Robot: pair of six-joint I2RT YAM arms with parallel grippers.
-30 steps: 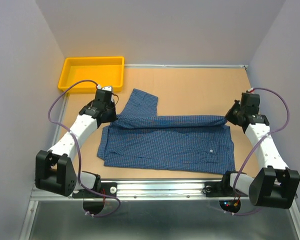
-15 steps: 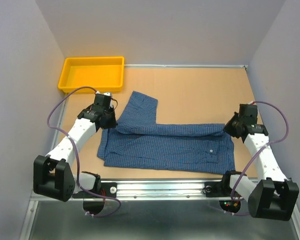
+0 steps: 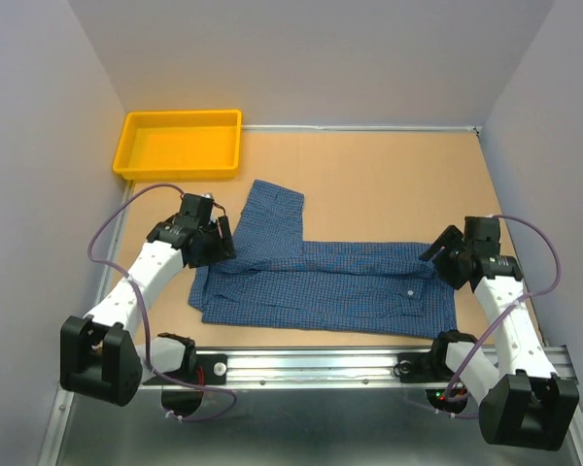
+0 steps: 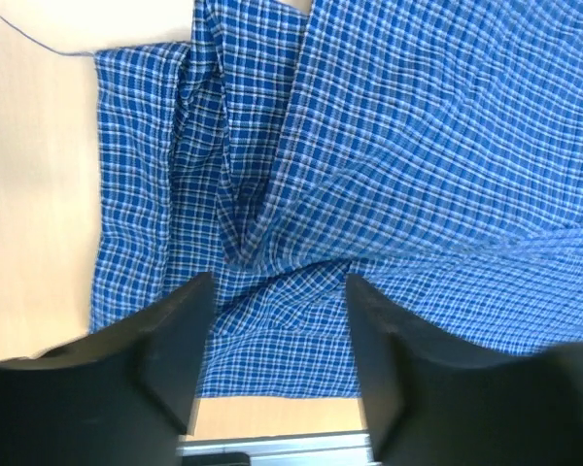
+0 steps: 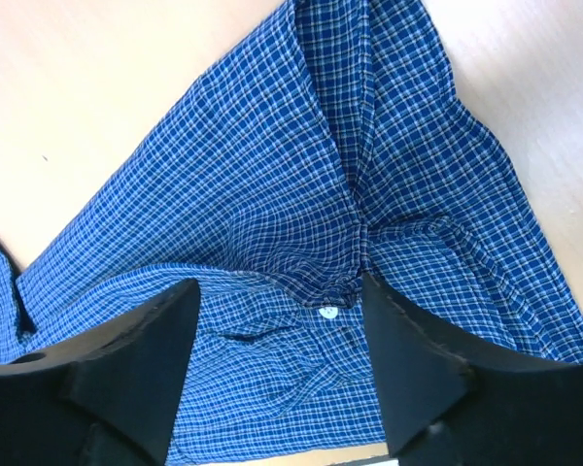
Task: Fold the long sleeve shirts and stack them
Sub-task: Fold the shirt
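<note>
Tan worktop [image 3: 389, 184] carries the shirt [image 3: 330, 286] partly folded over on itself, nearer than the tray [image 3: 180, 146] and to its right. Its long axis runs left-right, with one sleeve pointing back toward the tray. Left fingers [image 4: 175, 340] and right fingers [image 5: 146, 359] are spread apart over its ends, gripping nothing.
</note>
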